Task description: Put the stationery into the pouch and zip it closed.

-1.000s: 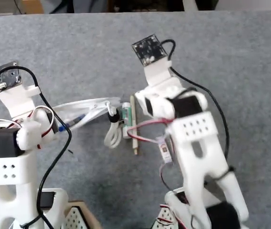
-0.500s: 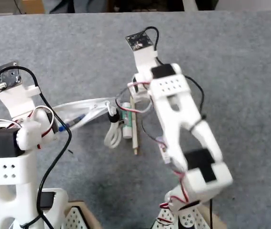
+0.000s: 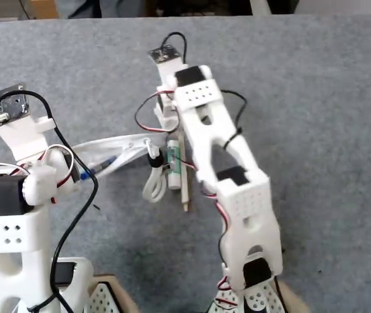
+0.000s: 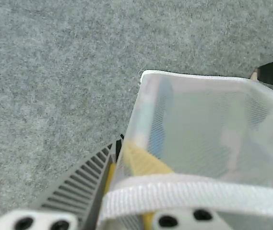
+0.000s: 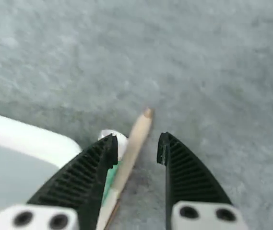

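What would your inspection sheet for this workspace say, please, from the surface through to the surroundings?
Surface: grey felt-like table.
Job's things: mesh pouch in left claw; pencil and green-labelled tube lie side by side at its free end.
Clutter: nothing seen.
Claws: left shut on the pouch; right claw open, straddling the pencil tip.
Cables: black cable loops over left arm; red wires on right arm.
Surroundings: cardboard at near edge.
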